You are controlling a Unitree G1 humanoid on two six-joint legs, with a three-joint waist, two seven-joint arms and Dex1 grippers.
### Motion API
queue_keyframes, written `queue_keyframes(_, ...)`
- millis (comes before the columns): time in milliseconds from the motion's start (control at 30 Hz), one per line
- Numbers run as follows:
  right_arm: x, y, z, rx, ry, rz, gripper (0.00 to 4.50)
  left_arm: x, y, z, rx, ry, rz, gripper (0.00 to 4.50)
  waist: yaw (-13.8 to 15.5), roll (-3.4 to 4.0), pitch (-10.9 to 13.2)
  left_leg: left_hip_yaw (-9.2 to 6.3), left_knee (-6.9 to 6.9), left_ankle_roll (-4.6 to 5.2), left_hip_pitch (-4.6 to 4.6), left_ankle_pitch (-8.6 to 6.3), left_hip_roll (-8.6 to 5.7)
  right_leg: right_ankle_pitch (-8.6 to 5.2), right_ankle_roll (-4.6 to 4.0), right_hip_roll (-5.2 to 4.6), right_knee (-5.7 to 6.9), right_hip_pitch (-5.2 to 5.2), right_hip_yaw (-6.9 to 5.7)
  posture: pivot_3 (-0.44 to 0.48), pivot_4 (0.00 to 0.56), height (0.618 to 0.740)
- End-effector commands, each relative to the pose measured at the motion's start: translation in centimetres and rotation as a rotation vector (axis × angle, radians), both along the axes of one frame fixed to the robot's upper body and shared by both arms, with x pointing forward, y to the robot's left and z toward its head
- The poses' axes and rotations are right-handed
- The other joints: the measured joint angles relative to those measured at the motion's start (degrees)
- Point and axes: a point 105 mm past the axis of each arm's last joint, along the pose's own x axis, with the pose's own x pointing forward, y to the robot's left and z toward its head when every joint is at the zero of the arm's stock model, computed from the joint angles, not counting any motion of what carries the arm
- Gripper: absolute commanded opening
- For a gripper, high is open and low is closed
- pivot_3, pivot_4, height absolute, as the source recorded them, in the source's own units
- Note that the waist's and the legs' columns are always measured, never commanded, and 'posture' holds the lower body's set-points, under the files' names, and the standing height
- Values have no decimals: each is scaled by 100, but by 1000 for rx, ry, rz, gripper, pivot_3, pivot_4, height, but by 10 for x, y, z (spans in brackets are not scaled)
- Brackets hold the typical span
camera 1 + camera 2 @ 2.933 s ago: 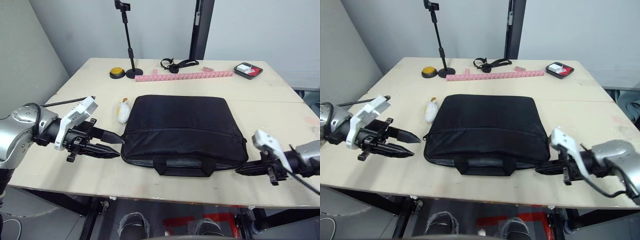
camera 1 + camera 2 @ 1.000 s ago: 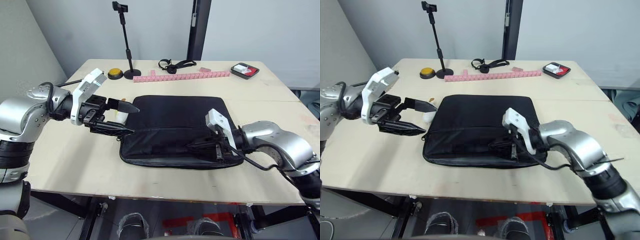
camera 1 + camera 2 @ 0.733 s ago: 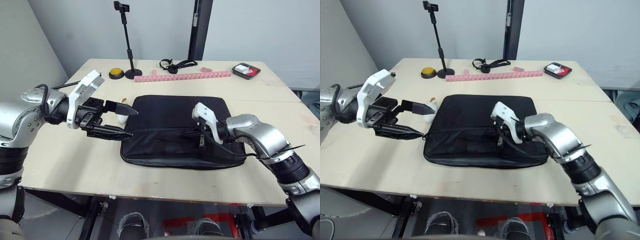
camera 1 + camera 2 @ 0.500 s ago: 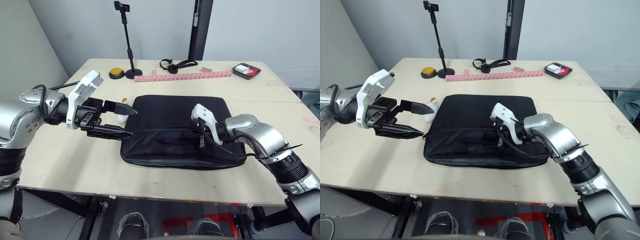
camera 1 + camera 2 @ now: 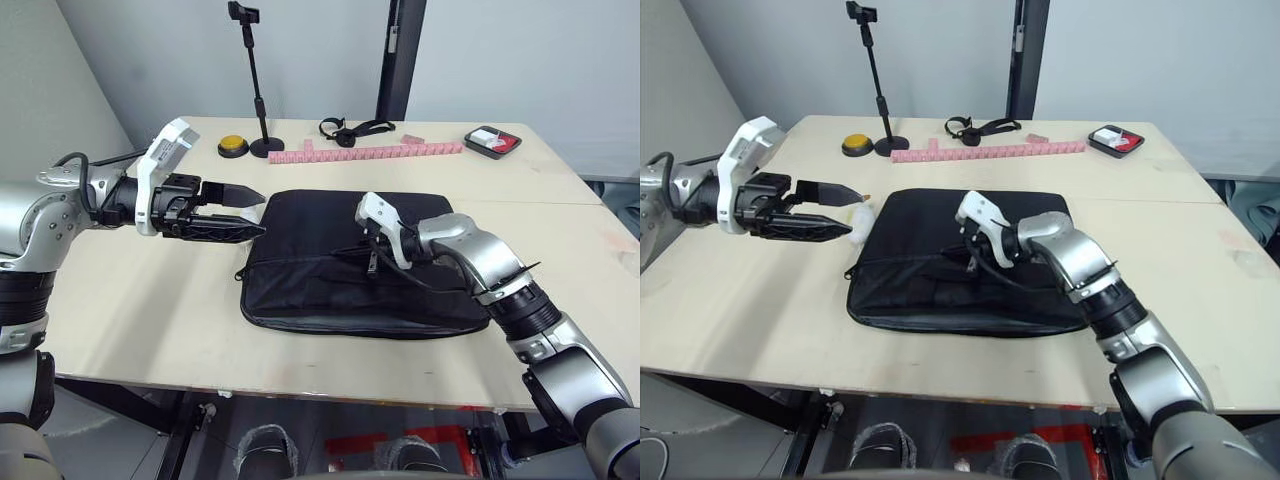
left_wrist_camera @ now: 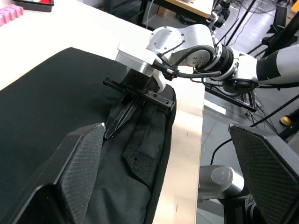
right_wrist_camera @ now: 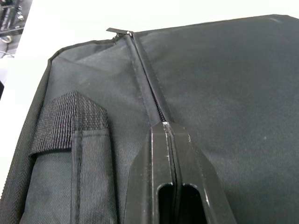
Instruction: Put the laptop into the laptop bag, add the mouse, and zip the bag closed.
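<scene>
The left gripper (image 5: pixel 255 205) hovers over the pale wooden table (image 5: pixel 140 300), its two black fingers spread apart with nothing between them, their tips just at the far left corner of the laptop bag (image 5: pixel 330 215). The bag lies flat in the middle of the table. Over the bag's zipper line (image 7: pixel 147 70), the right gripper (image 7: pixel 167 127) rests with its fingers pressed together; whether they pinch the zipper pull cannot be told. Along the table's far edge stand a yellow button (image 5: pixel 232 146), a black stand (image 5: pixel 262 95), a black strap (image 5: pixel 352 129), a pink strip (image 5: pixel 365 153) and a small tray (image 5: pixel 493 140). Grey walls and a dark post (image 5: pixel 402 55) rise behind.
</scene>
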Motion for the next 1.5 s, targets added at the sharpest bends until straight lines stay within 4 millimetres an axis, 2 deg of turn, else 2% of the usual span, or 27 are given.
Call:
queue_keyframes(33, 2, -1, 6, -6, -37, 10, 0, -1, 1, 10, -7, -32, 9, 4445, 0, 0, 0, 0, 0, 0, 1, 0, 0, 0, 0, 0, 1, 1, 0, 0, 150, 739)
queue_keyframes(133, 0, -1, -13, -88, -41, 22, 0, 0, 3, 11, -11, -28, 23, 4445, -1, -1, 0, -1, 0, -2, 3, 1, 0, 0, 0, 0, 4, 2, 0, 0, 150, 739)
queue_keyframes(267, 8, -4, -30, -161, -43, -31, 0, 4, 5, 13, -17, -21, 47, 4445, -6, -7, -5, -1, 0, -3, 4, 1, 0, 0, 0, 0, 5, 2, 1, 0, 150, 739)
queue_keyframes(367, 7, -2, -30, -183, -37, -21, 0, 10, 7, 14, -22, -2, 79, 4445, -12, -9, -7, -1, 3, -4, 12, 3, 0, 0, 0, 0, 14, 7, 3, 0, 150, 739)
queue_keyframes(467, 4, 0, -23, -156, -31, 2, 0, 22, 12, 17, -44, 8, 148, 4445, 6, -10, -7, -1, 7, -8, 26, 6, 0, 0, 0, 0, 32, 11, 7, 0, 150, 739)
queue_keyframes(533, 5, 0, -21, -155, -29, -3, 0, 42, 22, 20, -61, 14, 258, 4445, 25, -11, -8, -5, 7, -11, 27, 10, 0, 0, 1, 0, 39, 11, 5, 0, 150, 739)
queue_keyframes(600, 5, -1, -22, -159, -27, -8, 0, 73, 44, 20, -66, 18, 448, 4445, 29, -13, -9, -8, 8, -14, 28, 16, 0, 0, 1, 0, 46, 10, 3, 0, 150, 739)
queue_keyframes(667, 6, -1, -22, -159, -25, -10, 0, 93, 62, 18, -69, 31, 579, 4445, 22, -13, -9, -9, 10, -15, 29, 18, 0, 0, 1, 0, 52, 10, 4, 0, 150, 739)
queue_keyframes(700, 6, -1, -22, -160, -27, -11, 0, 88, 85, -29, -104, 99, 660, 4445, 11, -2, -16, -8, 10, -18, 29, 20, -1, 0, 2, 1, 52, 10, 7, 0, 150, 739)
queue_keyframes(733, 6, -1, -22, -160, -28, -11, 0, 80, 104, -64, -142, 169, 752, 4445, -99, 66, -74, -8, 8, -19, 28, 21, -1, 0, 2, 1, 42, 10, 6, 0, 150, 739)
queue_keyframes(767, 6, -1, -21, -163, -32, -9, 0, 72, 117, -89, -171, 220, 833, 4445, -176, 102, -107, 17, -14, -35, 26, 24, -12, 3, 4, -7, 4, 18, 23, 0, 150, 739)
queue_keyframes(800, 6, -1, -21, -165, -35, -8, 0, 67, 123, -102, -188, 244, 881, 4445, -217, 110, -115, 28, -26, -39, 37, 12, -19, 0, 10, -13, -12, 32, 26, 0, 150, 739)
queue_keyframes(900, 6, -1, -20, -165, -39, -9, 0, 72, 125, -114, -217, 282, 948, 4445, -110, -82, -103, -42, -30, -42, -18, 16, 22, 0, 13, 21, -11, -5, -30, 0, 150, 739)
queue_keyframes(967, 6, 0, -19, -164, -42, -9, 0, 79, 128, -126, -226, 328, 1003, 4445, 62, -96, -112, -140, 23, -80, -90, 21, 115, 5, -19, 101, -14, -6, -143, 0, 150, 739)
queue_keyframes(1033, 5, 1, -18, -162, -41, -8, 0, 85, 129, -132, -239, 346, 1037, 4445, 121, -90, -108, -152, 29, -100, -62, 22, 133, 6, -45, 113, -11, 28, -163, 0, 150, 739)
queue_keyframes(1067, 4, 1, -18, -161, -41, -7, 0, 88, 128, -132, -259, 354, 1044, 4445, 128, -57, -88, -140, 29, -99, -35, 24, 133, 8, -49, 102, -12, 56, -163, 0, 150, 739)
queue_keyframes(1100, 3, 0, -18, -160, -40, -6, 0, 92, 122, -125, -328, 348, 1009, 4445, 130, -28, -71, -123, 26, -98, -12, 23, 127, 8, -49, 90, -12, 73, -155, 0, 150, 739)
queue_keyframes(1200, 2, -2, -17, -158, -37, -11, 0, 97, 111, -107, -462, 348, 927, 4445, 129, -22, -67, -112, -14, -98, 32, 23, 89, 6, -46, 40, 2, 94, -142, 0, 150, 739)
queue_keyframes(1367, -4, 0, -12, -147, -40, 2, 0, 105, 105, -122, -340, 342, 945, 4445, 48, -20, -66, -128, -14, -107, 30, 29, 93, 5, -43, 48, 12, 87, -145, 0, 150, 739)
queue_keyframes(1500, -5, 0, -13, -148, -41, 3, 0, 124, 88, -126, -315, 313, 955, 4445, 37, -19, -65, -129, -15, -104, 24, 34, 93, 2, -39, 54, -12, 90, -142, 0, 150, 739)
